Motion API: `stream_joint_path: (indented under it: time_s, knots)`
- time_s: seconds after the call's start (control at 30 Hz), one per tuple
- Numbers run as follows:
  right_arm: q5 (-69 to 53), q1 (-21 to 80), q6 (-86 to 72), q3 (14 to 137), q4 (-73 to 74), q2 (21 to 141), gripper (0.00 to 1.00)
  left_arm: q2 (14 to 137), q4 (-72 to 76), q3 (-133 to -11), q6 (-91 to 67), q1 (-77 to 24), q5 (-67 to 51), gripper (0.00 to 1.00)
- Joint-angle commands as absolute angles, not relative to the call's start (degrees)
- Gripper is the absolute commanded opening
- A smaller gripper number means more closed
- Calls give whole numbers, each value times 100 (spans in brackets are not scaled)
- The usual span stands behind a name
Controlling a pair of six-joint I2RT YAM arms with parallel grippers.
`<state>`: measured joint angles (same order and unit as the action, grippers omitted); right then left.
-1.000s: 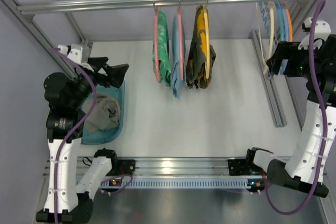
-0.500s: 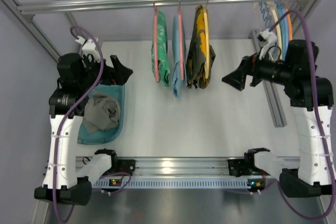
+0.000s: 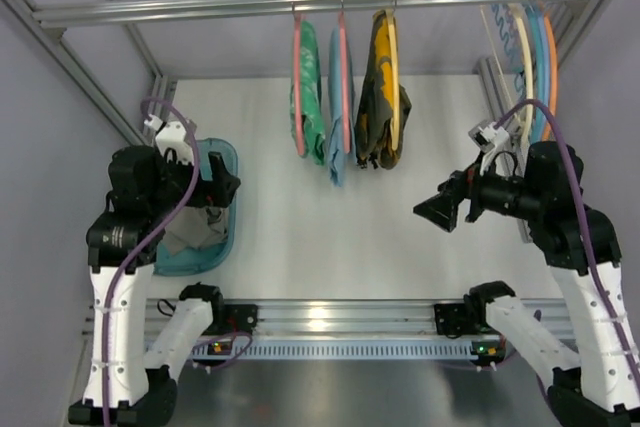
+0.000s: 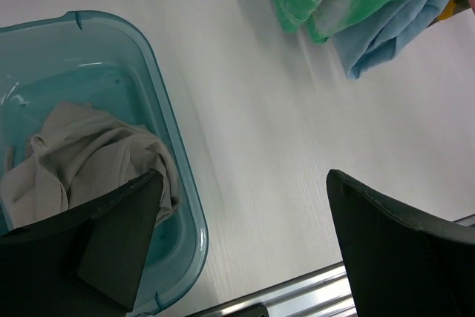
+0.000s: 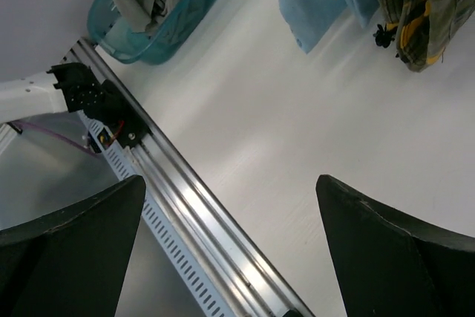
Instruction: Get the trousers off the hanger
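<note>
Top external view, nearest first: an aluminium base rail [image 3: 340, 315] runs along the edge of a white table [image 3: 300, 227], closed in by grey walls and metal frame posts. The left arm is folded with its elbow raised, and the left gripper [image 3: 224, 190] hangs over the inner rim of a teal tub [image 3: 195, 265], jaws wide apart and holding nothing. The trousers [image 3: 190, 232] lie crumpled inside that tub, off any hanger. The right arm reaches in from the right, and the right gripper [image 3: 432, 209] hovers above bare table, spread wide and empty.

The left wrist view shows what the overhead hides: the grey cloth is heaped against the tub wall nearest the open table, one dark finger [image 4: 111, 250] above it. The right wrist view looks across the base rail toward the tub.

Farther back, a green garment [image 3: 312, 97], a blue garment [image 3: 335, 162] and a yellow-and-black garment [image 3: 378, 97] hang from the bar [image 3: 200, 9]. At its right end the hanger [image 3: 521, 57], cream, hangs bare beside a blue hanger [image 3: 537, 47] and an orange hanger [image 3: 551, 57].
</note>
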<state>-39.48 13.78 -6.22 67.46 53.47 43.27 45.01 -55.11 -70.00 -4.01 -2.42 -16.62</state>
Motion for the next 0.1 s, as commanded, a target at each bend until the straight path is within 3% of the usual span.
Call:
stream_joint_path:
  time_s: [0.0, 0.07]
  knots:
    - [-3850, 1468, -589, 6741, 5010, 4123, 99, 4517, -5625, -6978, -299, -246, -1503, 98]
    - [-3771, 1468, -554, 6776, 5045, 4087, 99, 4518, -5616, -7057, -325, -246, -1503, 98]
